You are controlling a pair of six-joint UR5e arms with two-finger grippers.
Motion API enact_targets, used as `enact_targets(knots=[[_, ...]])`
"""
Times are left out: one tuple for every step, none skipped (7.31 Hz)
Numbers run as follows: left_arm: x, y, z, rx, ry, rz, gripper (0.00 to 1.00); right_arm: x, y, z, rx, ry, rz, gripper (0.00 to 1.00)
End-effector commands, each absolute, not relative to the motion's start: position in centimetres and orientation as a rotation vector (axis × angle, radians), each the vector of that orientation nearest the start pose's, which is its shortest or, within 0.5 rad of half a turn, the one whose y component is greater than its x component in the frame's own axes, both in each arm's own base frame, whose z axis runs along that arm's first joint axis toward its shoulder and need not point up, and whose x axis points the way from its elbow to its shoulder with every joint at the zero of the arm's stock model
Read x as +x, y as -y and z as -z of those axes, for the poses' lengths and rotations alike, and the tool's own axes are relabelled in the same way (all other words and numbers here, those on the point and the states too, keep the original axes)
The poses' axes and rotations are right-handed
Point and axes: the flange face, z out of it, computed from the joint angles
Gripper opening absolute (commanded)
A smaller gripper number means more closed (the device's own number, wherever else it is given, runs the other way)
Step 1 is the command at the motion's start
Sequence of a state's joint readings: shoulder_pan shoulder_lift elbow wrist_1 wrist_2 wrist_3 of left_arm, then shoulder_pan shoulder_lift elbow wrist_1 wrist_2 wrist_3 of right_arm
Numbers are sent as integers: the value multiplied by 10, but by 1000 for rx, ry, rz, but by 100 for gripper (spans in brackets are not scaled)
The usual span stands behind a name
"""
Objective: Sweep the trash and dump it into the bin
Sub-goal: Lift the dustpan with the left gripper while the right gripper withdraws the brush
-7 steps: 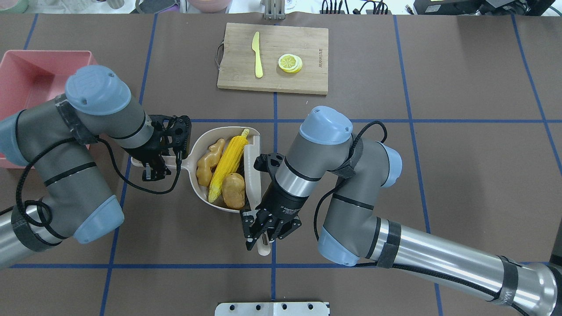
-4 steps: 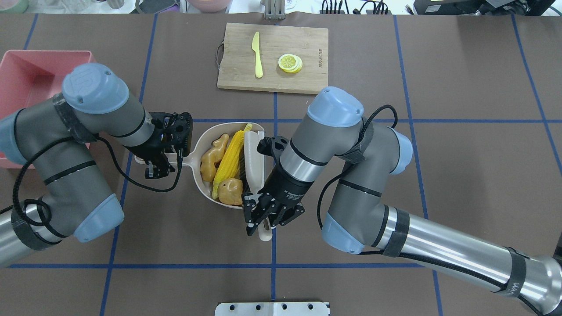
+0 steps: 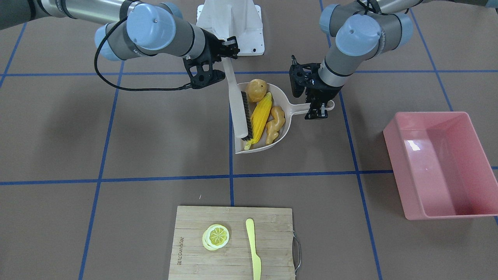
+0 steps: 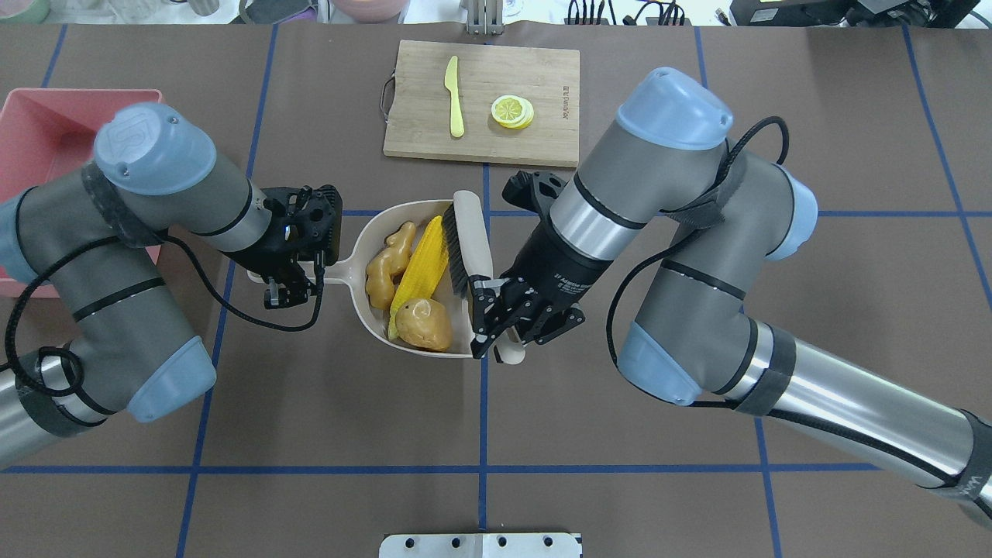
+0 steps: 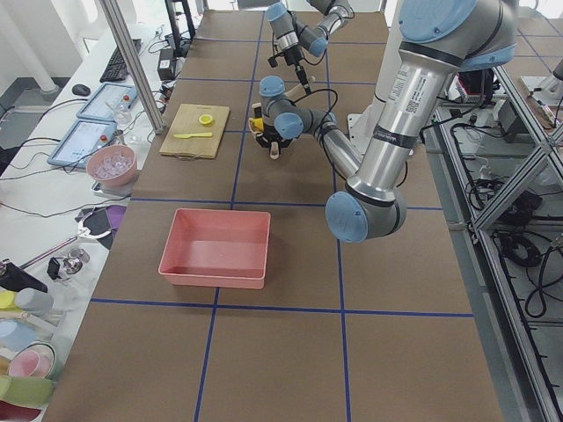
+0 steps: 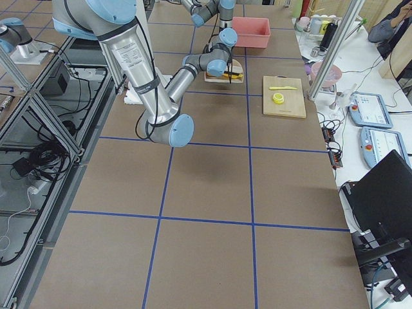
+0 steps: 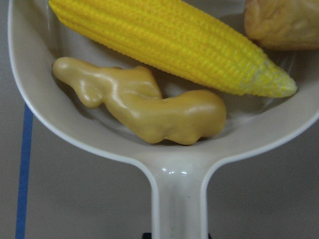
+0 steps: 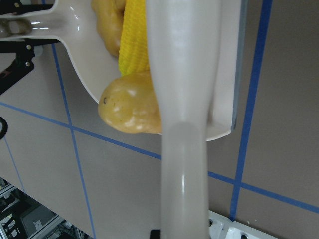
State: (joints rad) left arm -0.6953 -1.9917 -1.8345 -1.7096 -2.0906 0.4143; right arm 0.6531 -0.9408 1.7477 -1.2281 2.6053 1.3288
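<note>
While the left gripper point(image 4: 285, 291) clamps the handle of the beige dustpan point(image 4: 358, 246), the corn cob point(image 4: 422, 267), potato point(image 4: 424, 324) and ginger root point(image 4: 386, 266) lie inside the dustpan's bowl, the ginger root nearest that gripper. The right gripper point(image 4: 504, 341) is clenched on a brush point(image 4: 471, 232) whose bristles stand at the dustpan's open edge, beside the corn cob. The pink bin point(image 3: 439, 163) sits well apart from the dustpan, beyond its handle end.

Brown table point(image 4: 775, 116), blue tape grid point(image 4: 620, 469); cluttered white side bench point(image 5: 35, 220); aluminium frame rails point(image 5: 515, 171).
</note>
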Motion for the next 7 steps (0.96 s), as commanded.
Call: enact_targets(knots=[[411, 455, -281, 774, -750, -1354, 0, -388, 450, -173, -308, 1336, 222, 0], [411, 454, -276, 794, -766, -1336, 0, -350, 472, -181, -267, 1350, 196, 0], [409, 453, -270, 814, -804, -1301, 0, -325, 475, -188, -239, 1358, 179, 0], [407, 452, -263, 850, -828, -1272, 0, -311, 475, -197, -222, 1357, 168, 0], [407, 451, -257, 882, -859, -1234, 0, -293, 479, -218, -220, 1343, 129, 0], [405, 449, -250, 912, -897, -1186, 0, -276, 482, -247, -212, 1325, 104, 0], [403, 448, -245, 944, -937, -1139, 0, -258, 486, -279, -172, 1307, 118, 0]])
